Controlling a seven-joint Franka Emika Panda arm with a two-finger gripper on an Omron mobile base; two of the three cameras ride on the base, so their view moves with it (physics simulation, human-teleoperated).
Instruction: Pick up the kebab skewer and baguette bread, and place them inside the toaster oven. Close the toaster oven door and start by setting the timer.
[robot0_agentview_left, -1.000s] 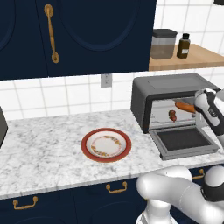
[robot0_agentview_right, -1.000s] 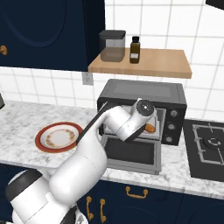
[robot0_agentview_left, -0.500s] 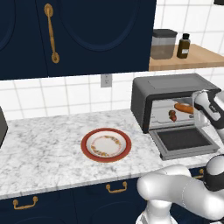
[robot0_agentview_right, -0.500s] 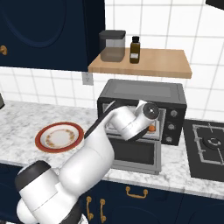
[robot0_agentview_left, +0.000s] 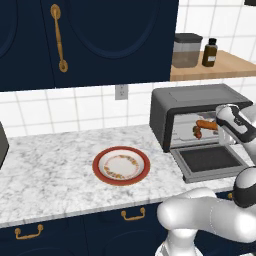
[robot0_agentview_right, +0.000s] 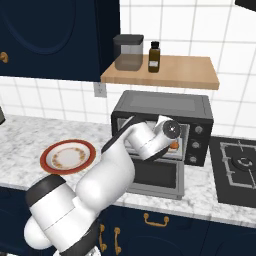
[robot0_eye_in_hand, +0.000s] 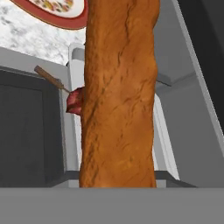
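Note:
The dark grey toaster oven (robot0_agentview_left: 192, 98) stands on the counter with its door (robot0_agentview_left: 207, 160) dropped flat and open. My gripper (robot0_agentview_left: 217, 125) reaches into the cavity from the right, shut on the orange-brown baguette bread (robot0_agentview_left: 205, 124), which hangs above the rack. In the hand view the baguette bread (robot0_eye_in_hand: 120, 96) runs up the middle. The kebab skewer (robot0_eye_in_hand: 73, 100) lies just behind it, stick end pointing away. From the left base view the kebab skewer (robot0_agentview_left: 196, 133) sits inside the oven, left of the loaf. An orange tip of the baguette bread (robot0_agentview_right: 174, 145) peeks past my hand.
A red-rimmed plate (robot0_agentview_left: 121, 165) sits on the marble counter left of the oven. Above the oven, a wooden shelf (robot0_agentview_right: 165, 75) holds a jar (robot0_agentview_right: 128, 52) and a dark bottle (robot0_agentview_right: 154, 56). A stove top (robot0_agentview_right: 240, 165) lies right of the oven.
My hand has shifted a little to the left, deeper into the oven, carrying the baguette bread with it. The skewer, door and plate have stayed put.

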